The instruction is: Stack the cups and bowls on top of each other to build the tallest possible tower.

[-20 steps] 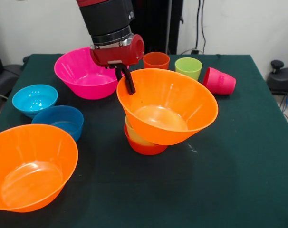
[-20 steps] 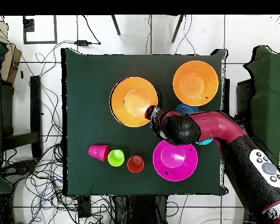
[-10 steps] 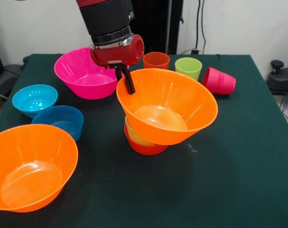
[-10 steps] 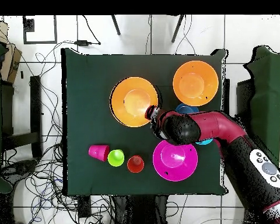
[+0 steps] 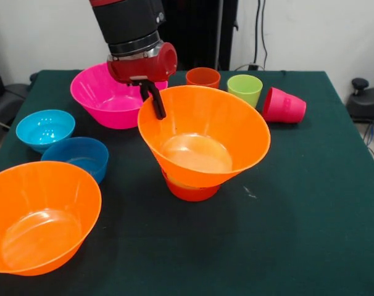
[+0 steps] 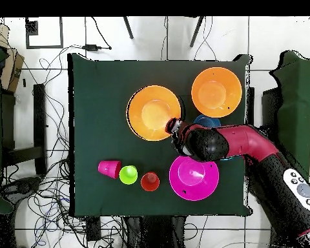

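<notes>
A large orange bowl (image 5: 205,142) (image 6: 154,113) is held tilted above a small red-orange bowl (image 5: 190,192) at mid table. My gripper (image 5: 155,103) (image 6: 174,126) is shut on this bowl's rim on the side nearest the magenta bowl; one black finger shows inside the wall, the other is hidden behind it. A second large orange bowl (image 5: 39,216) (image 6: 216,92) stands apart. The magenta bowl (image 5: 103,98) (image 6: 194,177), a light blue bowl (image 5: 45,128) and a darker blue bowl (image 5: 76,157) stand alone. An orange cup (image 5: 203,78) and a green cup (image 5: 244,87) are upright; a red-pink cup (image 5: 284,105) lies on its side.
Everything but the held bowl rests on a dark green table (image 5: 310,203) (image 6: 96,116). In the overhead view the three cups form a row, with the pink one (image 6: 109,169) at its end, and my arm (image 6: 248,142) covers most of the blue bowls.
The held orange bowl has kept about the same tilt and height over the red-orange bowl, shifting towards the blue bowls along with my gripper.
</notes>
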You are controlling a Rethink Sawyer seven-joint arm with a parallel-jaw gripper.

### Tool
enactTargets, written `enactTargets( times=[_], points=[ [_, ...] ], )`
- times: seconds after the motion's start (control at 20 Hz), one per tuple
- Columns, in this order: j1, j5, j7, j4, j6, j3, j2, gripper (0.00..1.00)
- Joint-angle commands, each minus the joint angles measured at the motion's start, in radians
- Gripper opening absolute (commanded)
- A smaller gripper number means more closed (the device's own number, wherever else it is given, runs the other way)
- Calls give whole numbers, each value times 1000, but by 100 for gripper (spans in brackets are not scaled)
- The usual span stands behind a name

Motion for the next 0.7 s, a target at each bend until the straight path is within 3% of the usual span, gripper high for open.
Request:
enactTargets(
  times=[0.05, 0.7],
  points=[
    [-32, 17, -286, 17, 140, 20, 44, 0],
    [-36, 22, -239, 39, 98, 44, 82, 0]
  ],
)
